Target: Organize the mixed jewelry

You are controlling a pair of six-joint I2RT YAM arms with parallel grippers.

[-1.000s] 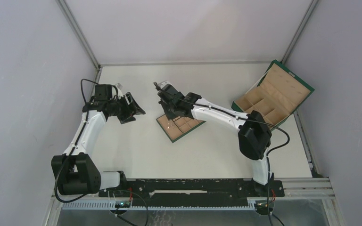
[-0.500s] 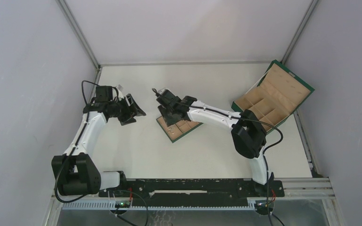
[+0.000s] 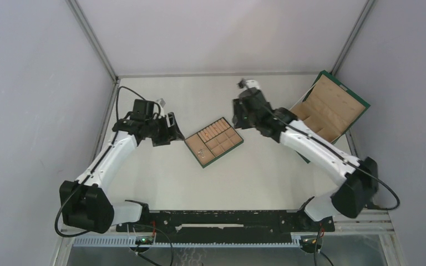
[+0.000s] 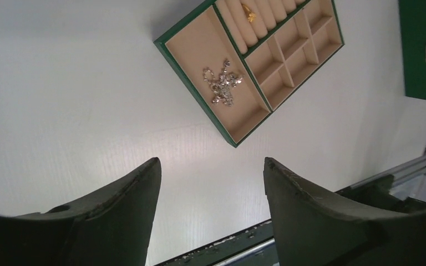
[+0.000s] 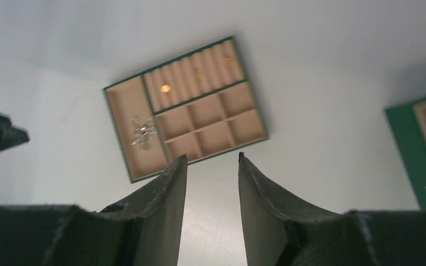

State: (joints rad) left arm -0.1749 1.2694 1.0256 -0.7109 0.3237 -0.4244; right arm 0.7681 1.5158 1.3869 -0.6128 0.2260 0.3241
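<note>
On the white table (image 3: pixel 255 177), a green box (image 3: pixel 333 111) sat far right and the tray (image 4: pixel 194 47) lay centre. The left gripper (image 4: pixel 211 163) hung spread wide, the right gripper (image 5: pixel 212 157) narrowly parted, both empty. The chain (image 4: pixel 222 86) and gold rings (image 5: pixel 165 88) sat in the tray.

The silvery chain tangle (image 4: pixel 222 86) is lying loosely bunched and sparkling in the long end compartment of the tray (image 4: pixel 191 47), clear of its walls. One small gold ring (image 4: pixel 248 12) is sitting in the ridged ring section beside it; a second gold speck (image 5: pixel 198 72) is showing a few grooves along, blurred.
</note>
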